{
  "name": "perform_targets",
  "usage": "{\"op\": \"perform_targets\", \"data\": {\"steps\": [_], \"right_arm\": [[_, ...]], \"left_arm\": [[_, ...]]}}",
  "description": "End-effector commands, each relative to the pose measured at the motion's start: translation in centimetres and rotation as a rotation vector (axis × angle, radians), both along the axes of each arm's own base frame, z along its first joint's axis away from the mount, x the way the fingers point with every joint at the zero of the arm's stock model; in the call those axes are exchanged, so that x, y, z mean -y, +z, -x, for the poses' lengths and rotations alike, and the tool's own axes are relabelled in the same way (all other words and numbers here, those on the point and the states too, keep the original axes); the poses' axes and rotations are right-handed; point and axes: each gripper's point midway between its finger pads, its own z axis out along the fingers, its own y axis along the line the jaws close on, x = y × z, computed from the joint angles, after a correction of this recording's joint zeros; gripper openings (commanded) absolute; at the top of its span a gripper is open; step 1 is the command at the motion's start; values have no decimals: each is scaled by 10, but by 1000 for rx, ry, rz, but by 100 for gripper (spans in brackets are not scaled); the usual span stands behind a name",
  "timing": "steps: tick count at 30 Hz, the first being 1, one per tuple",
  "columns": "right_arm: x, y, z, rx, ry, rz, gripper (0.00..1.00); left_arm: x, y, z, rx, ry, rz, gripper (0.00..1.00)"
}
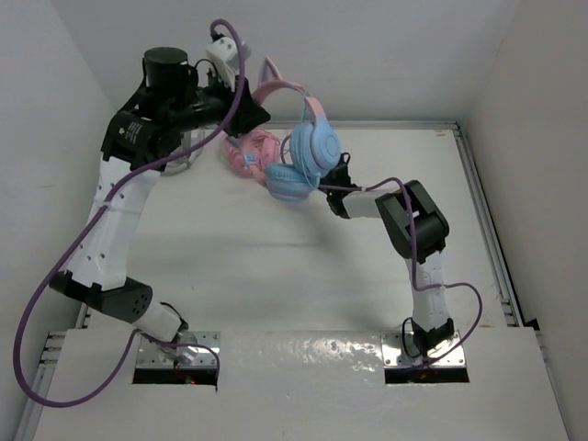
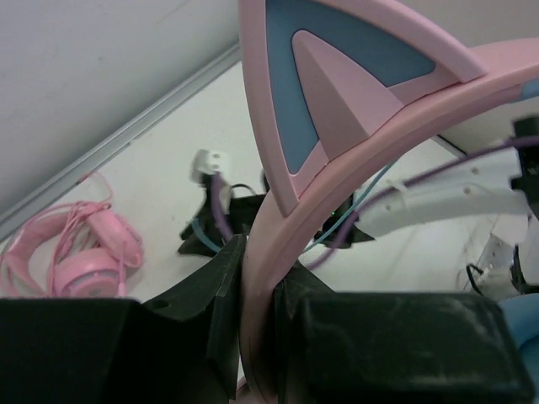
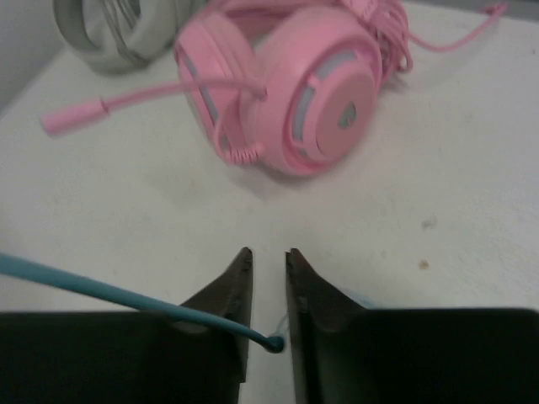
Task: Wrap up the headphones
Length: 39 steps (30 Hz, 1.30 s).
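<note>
The headphones (image 1: 312,147) hung in the air. Their pink headband (image 1: 280,89) was clamped between the fingers of the left gripper (image 2: 259,286), right under a pink cat ear (image 2: 337,93) with a blue inner face. The two light-blue ear cups (image 1: 292,182) dangled below the band, close together, one higher than the other. The thin light-blue cable (image 3: 101,290) ran straight, then bent at the narrow gap between the fingers of the right gripper (image 3: 268,269).

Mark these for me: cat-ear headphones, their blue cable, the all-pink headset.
headphones (image 2: 337,101), left wrist view, cat ear
cable (image 3: 101,289), right wrist view, mid-strand
all-pink headset (image 3: 333,109), right wrist view, ear cup
</note>
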Motion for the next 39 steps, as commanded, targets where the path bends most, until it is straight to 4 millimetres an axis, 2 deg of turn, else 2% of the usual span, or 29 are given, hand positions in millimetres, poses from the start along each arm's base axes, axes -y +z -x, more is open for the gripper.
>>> {"op": "perform_targets", "data": {"steps": [1,3,5,8,11,12,13,14,15,16,17,19,21,22,23,24,28,29,30,32,36,37,38,39], "right_arm": [[14,20,9,6,-47,-23,18],[11,29,19,-1,-23,-67,5],[6,28,39,19,15,-104,0],[3,36,53,75,38,-126,0],[1,26,70,73,63,-95,0],[1,21,76,83,80,-54,0],[-9,27,89,101,116,-33,0],[-9,11,102,66,140,28,0],[-12,7,112,96,176,93,0],[-25,4,132,102,231,128,0],[-24,-2,148,108,272,193,0],[-36,-6,181,110,358,236,0],[-33,-4,208,114,417,268,0],[-35,-12,229,85,470,292,0],[-37,-2,237,110,496,300,0],[-42,-5,253,97,546,323,0],[-62,13,283,130,632,323,0],[-66,18,289,154,656,331,0],[-69,15,305,154,708,367,0],[-80,28,315,203,756,390,0],[-97,60,338,235,846,343,0],[-99,65,340,242,858,334,0],[-100,69,342,246,868,327,0],[-102,74,343,253,877,316,0]], "left_arm": [[-30,21,-35,-35,166,128,0],[-49,21,-52,-83,228,189,0],[-59,16,-70,-131,257,245,0],[-66,7,-83,-182,276,281,0],[-74,3,-95,-194,327,303,0],[-84,2,-102,-203,374,319,0],[-90,0,-107,-212,400,329,0],[-95,-4,-114,-222,424,340,0],[-108,-11,-123,-247,479,363,0],[-115,-16,-130,-259,511,376,0],[-129,-28,-143,-280,577,388,0],[-141,-39,-156,-279,638,387,0],[-156,-59,-173,-287,725,374,0],[-160,-66,-181,-285,747,372,0],[-174,-75,-188,-292,798,374,0],[-180,-84,-196,-299,820,375,0],[-186,-106,-213,-320,864,373,0],[-191,-107,-216,-309,890,367,0],[-194,-110,-220,-302,905,361,0],[-204,-123,-226,-299,955,335,0],[-201,-147,-232,-315,938,298,0],[-200,-152,-231,-323,931,291,0],[-197,-166,-230,-347,921,275,0],[-195,-169,-230,-344,913,276,0]]}}
